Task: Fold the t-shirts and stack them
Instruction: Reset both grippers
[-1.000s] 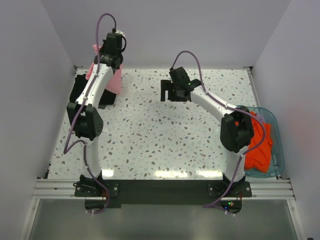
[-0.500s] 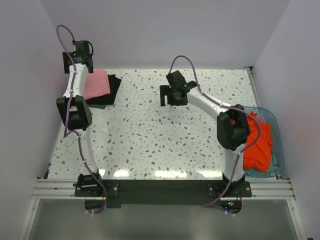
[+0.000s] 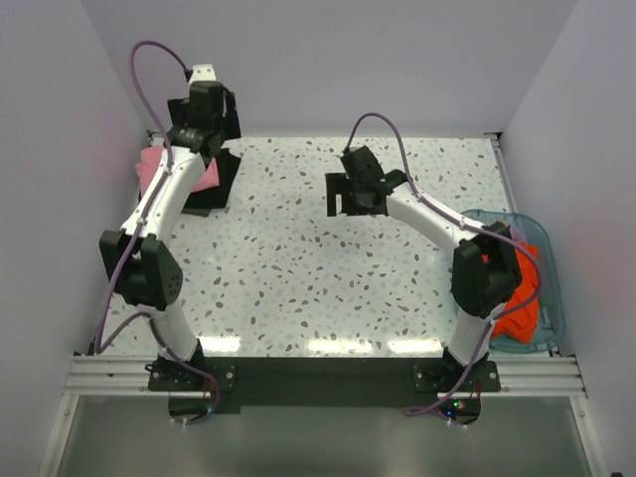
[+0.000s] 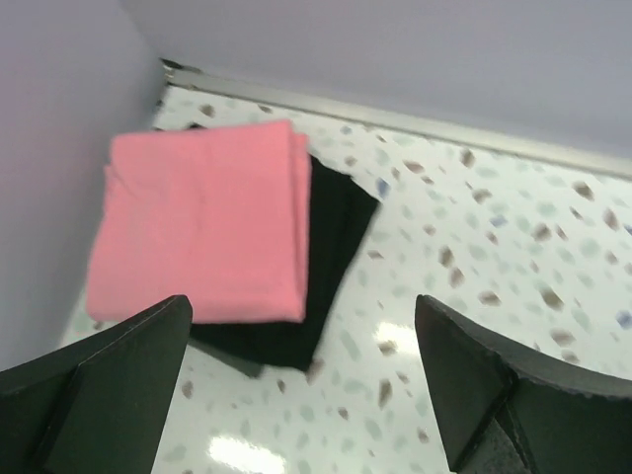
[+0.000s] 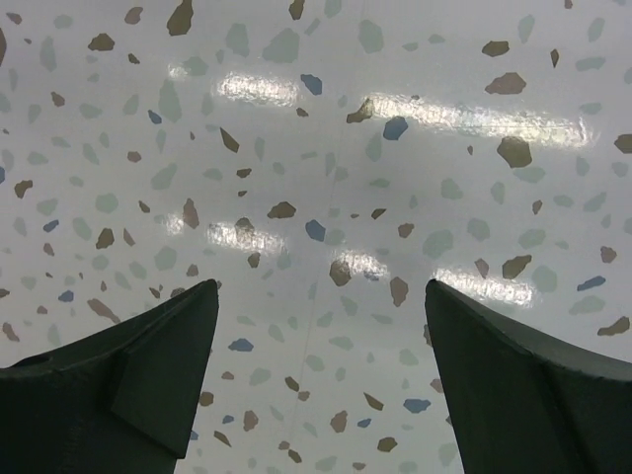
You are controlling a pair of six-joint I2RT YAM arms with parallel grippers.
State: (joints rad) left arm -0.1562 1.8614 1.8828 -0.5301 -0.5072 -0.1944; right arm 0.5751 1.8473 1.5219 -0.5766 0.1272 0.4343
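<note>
Extended toward 12 o'clock with left gripper point(image 4: 301, 306) gaping empty above pink t-shirt point(image 4: 202, 222) folded atop black t-shirt point(image 4: 331, 257), and outstretched toward 11 o'clock with right gripper point(image 5: 321, 286) equally wide over speckled table point(image 5: 316, 148).

Showed a glossy white counter point(image 3: 298, 268), flecked all over with brown, blue and grey-green chips. Found a plain pink t-shirt point(image 4: 197, 227), without print or stripe, atop a plain black t-shirt point(image 4: 336, 247). Saw solid orange-red t-shirts point(image 3: 525, 303) within a see-through teal tub point(image 3: 553, 283). Noted matte black on the left end effector point(image 4: 301, 336) and on the right end effector point(image 5: 321, 326). Caught white arms point(image 3: 171, 191) with black joints, purple cables point(image 3: 133, 75), and pale lavender walls point(image 3: 397, 60) without any pattern.
</note>
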